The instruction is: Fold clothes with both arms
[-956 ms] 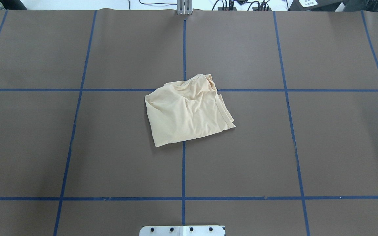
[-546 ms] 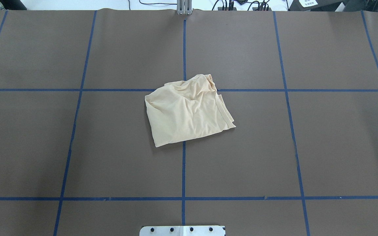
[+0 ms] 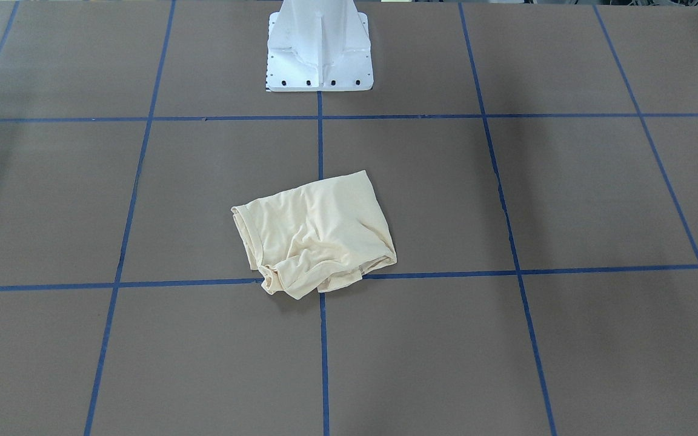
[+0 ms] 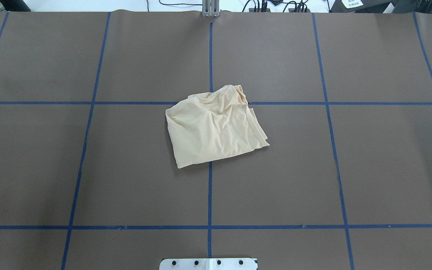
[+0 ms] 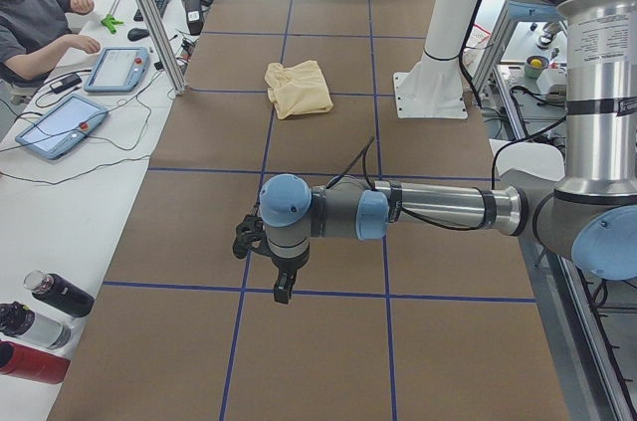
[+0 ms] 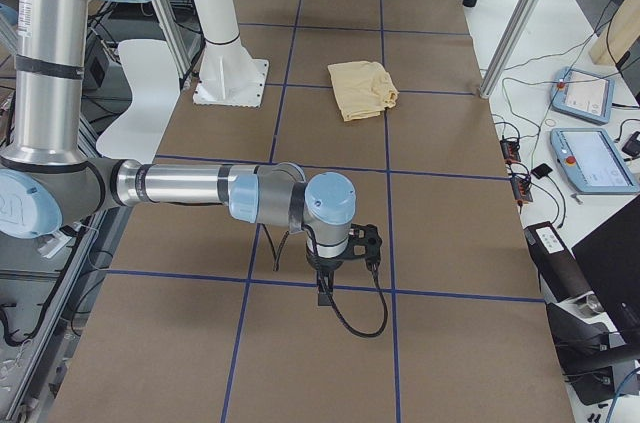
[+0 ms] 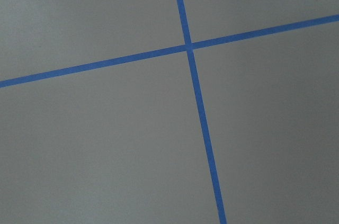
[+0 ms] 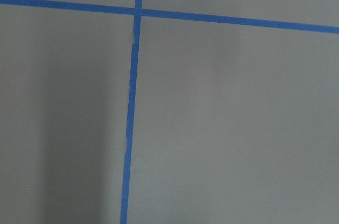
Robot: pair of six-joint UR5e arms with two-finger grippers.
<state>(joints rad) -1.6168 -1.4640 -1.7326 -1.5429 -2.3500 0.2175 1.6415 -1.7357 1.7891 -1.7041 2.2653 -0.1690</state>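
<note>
The pale cream-yellow thin shirt (image 4: 216, 125) lies roughly folded just in front of the white pedestal base (image 3: 319, 48). Your left gripper (image 5: 284, 289) and right gripper (image 6: 325, 295) hang far out to the base's sides; can't tell if they're released or clenched. Fold looks near done; neatening needs both brought in.

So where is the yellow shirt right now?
In the overhead view the shirt lies crumpled mid-table, across the centre blue tape line, straight ahead of the white base plate.
</note>
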